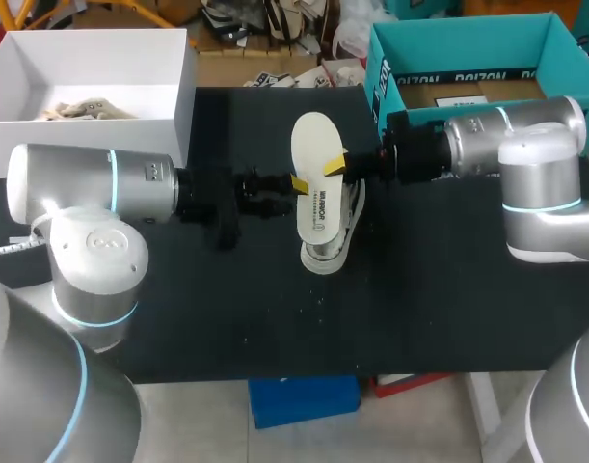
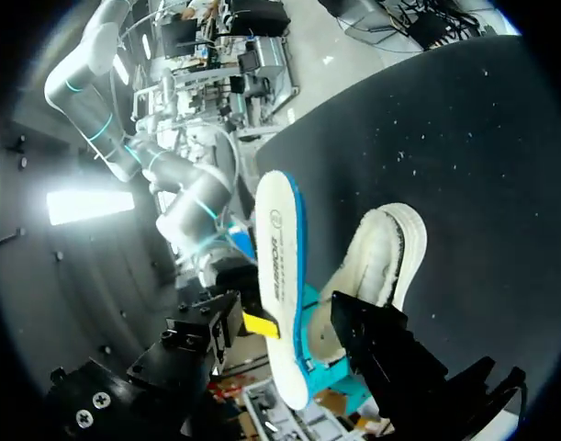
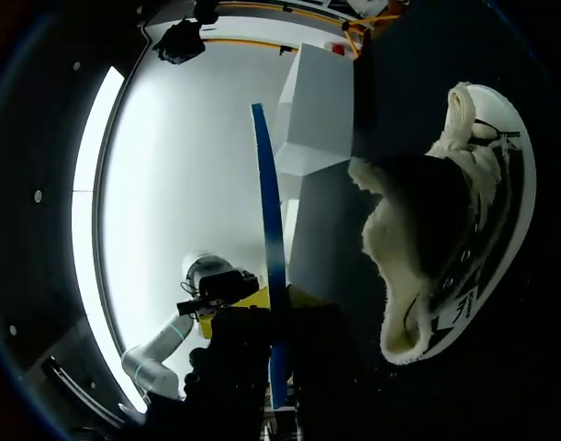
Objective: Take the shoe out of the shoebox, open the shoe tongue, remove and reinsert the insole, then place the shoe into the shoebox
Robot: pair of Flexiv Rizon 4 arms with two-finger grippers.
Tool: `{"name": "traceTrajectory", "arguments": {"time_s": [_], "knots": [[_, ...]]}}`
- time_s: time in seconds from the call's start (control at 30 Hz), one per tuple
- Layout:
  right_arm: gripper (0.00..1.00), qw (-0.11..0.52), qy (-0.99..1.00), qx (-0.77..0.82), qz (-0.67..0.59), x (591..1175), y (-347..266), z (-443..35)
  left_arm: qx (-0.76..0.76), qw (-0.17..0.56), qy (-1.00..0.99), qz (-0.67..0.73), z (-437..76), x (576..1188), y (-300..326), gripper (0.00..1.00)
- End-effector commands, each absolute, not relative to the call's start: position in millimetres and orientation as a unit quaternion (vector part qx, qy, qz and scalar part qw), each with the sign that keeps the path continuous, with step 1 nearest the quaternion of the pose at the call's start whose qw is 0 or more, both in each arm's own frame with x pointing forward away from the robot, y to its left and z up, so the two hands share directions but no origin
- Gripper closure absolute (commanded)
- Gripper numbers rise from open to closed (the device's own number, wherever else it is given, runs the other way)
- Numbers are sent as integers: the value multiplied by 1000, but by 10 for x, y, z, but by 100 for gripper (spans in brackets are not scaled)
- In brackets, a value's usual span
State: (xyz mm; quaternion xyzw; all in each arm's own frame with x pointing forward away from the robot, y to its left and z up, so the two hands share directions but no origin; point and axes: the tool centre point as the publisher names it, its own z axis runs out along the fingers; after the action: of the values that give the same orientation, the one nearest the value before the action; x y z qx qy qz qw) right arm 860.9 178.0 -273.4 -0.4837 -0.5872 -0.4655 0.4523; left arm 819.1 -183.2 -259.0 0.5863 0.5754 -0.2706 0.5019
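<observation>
Head view, white insole (image 1: 313,145) held above fleece-lined white sneaker (image 1: 329,243), sneaker on black table (image 1: 439,289), right gripper (image 1: 336,166) pinching insole's edge, left gripper (image 1: 275,188) just beside insole, jaw state cannot tell

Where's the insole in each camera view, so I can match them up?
Head view: insole at centre, white face showing, overlapping the shoe.
Left wrist view: white face with blue edge, beside the shoe.
Right wrist view: edge-on, a thin blue strip between the right gripper's fingers.
Shared landmark: the fleece-lined white shoe.
</observation>
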Motion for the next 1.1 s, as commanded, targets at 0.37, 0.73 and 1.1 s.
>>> {"name": "traceTrajectory", "arguments": {"time_s": [0.37,0.73,1.1], "knots": [[100,453,-588,-484,-465,8617,1789,-2738,598,286,748,38,-2117,7871,-1488,0],[100,453,-588,-484,-465,8617,1789,-2738,621,265,737,28,-2139,7882,-1620,0],[100,453,-588,-484,-465,8617,1789,-2738,668,186,720,29,-2176,7979,-1965,0]]}}
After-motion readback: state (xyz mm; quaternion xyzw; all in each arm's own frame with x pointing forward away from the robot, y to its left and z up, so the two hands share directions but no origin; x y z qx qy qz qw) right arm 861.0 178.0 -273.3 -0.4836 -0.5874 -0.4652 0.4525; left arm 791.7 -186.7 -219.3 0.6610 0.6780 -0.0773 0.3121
